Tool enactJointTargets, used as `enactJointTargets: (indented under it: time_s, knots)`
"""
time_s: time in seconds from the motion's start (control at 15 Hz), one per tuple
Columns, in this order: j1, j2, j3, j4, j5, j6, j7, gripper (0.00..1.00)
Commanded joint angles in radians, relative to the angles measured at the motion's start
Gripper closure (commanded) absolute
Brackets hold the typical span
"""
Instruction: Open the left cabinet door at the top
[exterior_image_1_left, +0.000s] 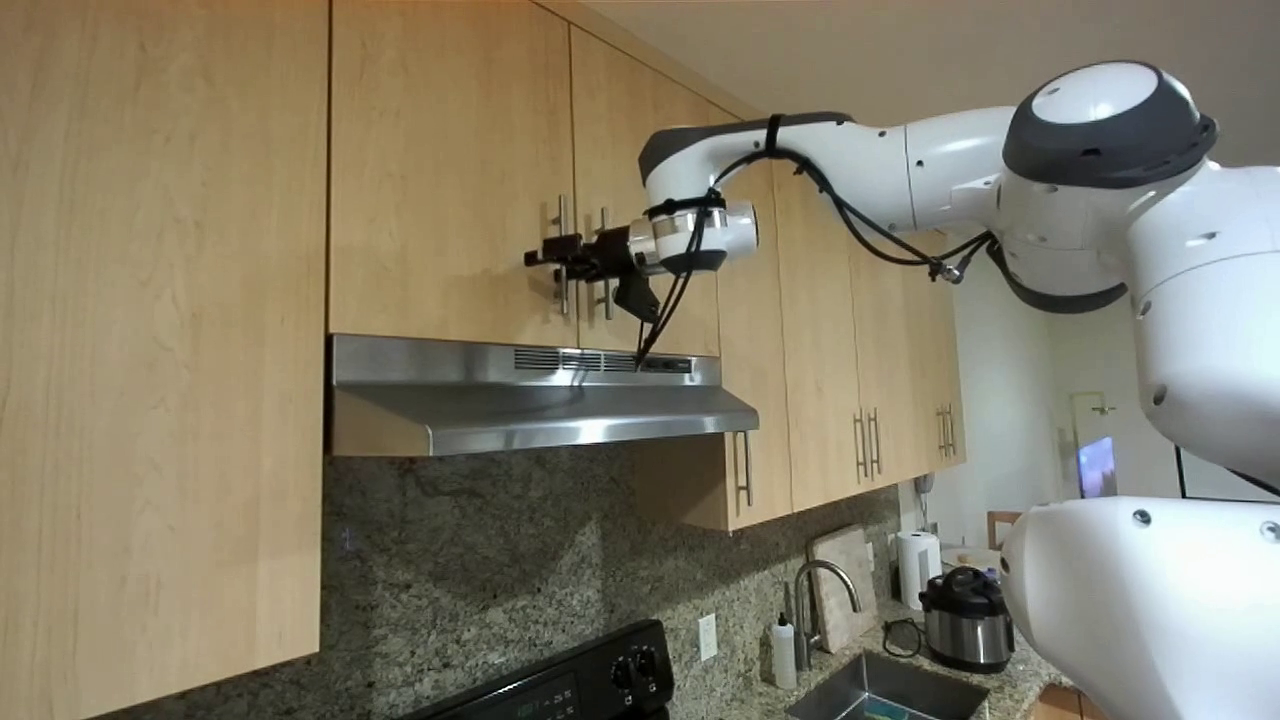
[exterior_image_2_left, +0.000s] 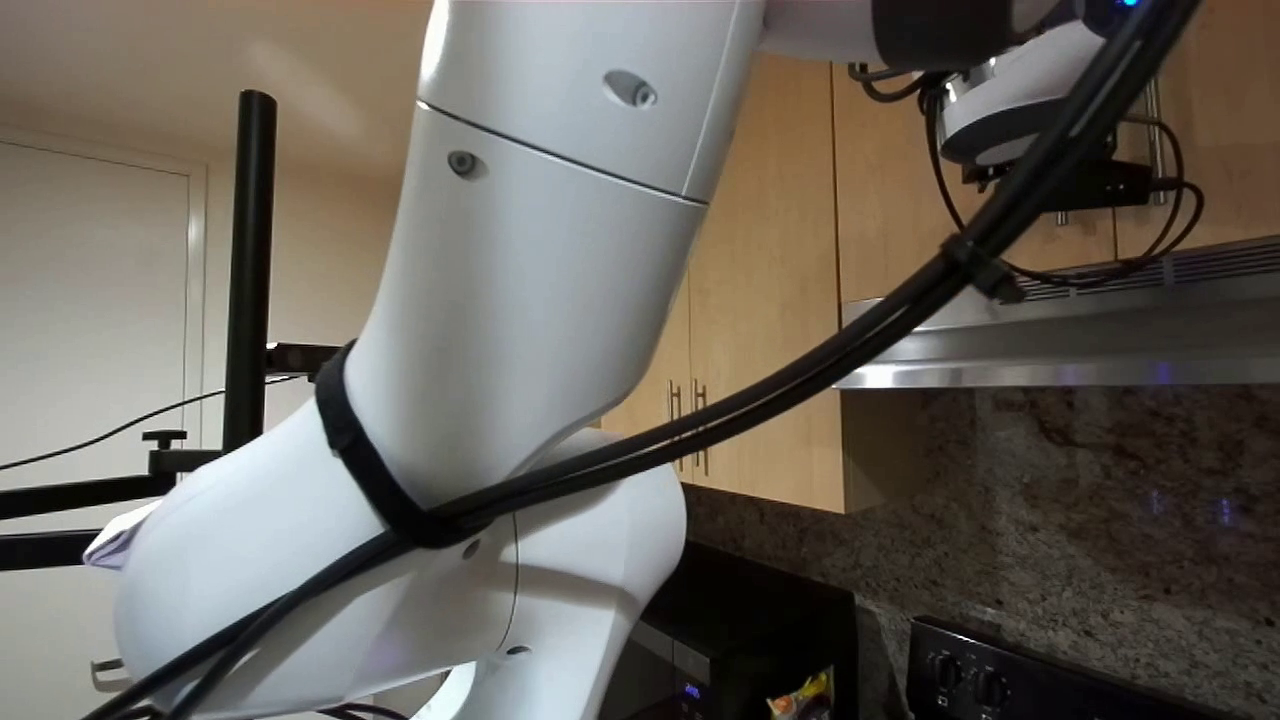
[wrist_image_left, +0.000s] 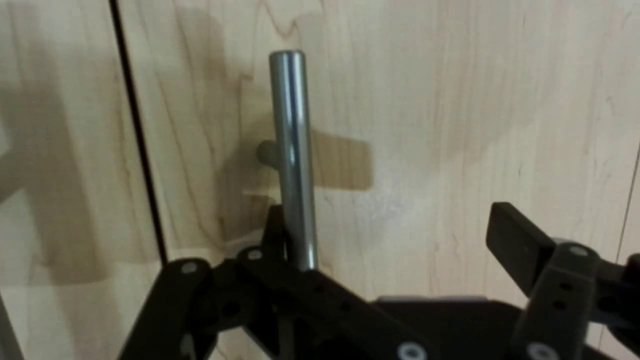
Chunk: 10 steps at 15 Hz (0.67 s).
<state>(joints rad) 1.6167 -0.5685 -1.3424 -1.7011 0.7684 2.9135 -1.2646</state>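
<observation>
Light wood, flush and closed: that's the left cabinet door (exterior_image_1_left: 440, 170), sitting right above the steel range hood (exterior_image_1_left: 560, 412) and level with its twin door (exterior_image_1_left: 618, 130) across a thin dark seam. No swing showing at its edge in either exterior view, so the score on opening reads 0.

And here's the white robot arm (exterior_image_1_left: 950, 165), stretched along the cabinets, its end effector (wrist_image_left: 388, 219) right up at the door's steel handle (wrist_image_left: 294, 145). Nothing is clamped! The fingers (wrist_image_left: 520, 240) are spread wide, with the bar in the space between them. Check the wrist view: 1 finger is right beside that bar, maybe touching, and I can't call contact from here; the other is well apart, out over bare wood. It's the correct bar too, since the twin's handle (exterior_image_1_left: 607, 298) lies just across the seam.

So where are we? My call: the reach and the line-up look done. Left to do: the grip, the pull and the whole swing. Next should come a squeeze on the bar, then a draw outward along an arc, with the hinge presumably at the far edge. The risk, I'd say, is the lopsided straddle: the near finger could shove the bar sideways before the far finger arrives.
</observation>
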Motion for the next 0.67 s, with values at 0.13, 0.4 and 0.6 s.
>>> enactJointTargets:
  time_s: [0.13,0.4,0.6]
  knots:
    - [0.036,-0.095,0.014,-0.003,-0.225,-0.061,0.156,0.0]
    - [-0.006,-0.194,0.105,-0.046,-0.387,-0.095,0.238,0.0]
    - [-0.023,-0.258,0.147,-0.09,-0.47,-0.117,0.277,0.0]
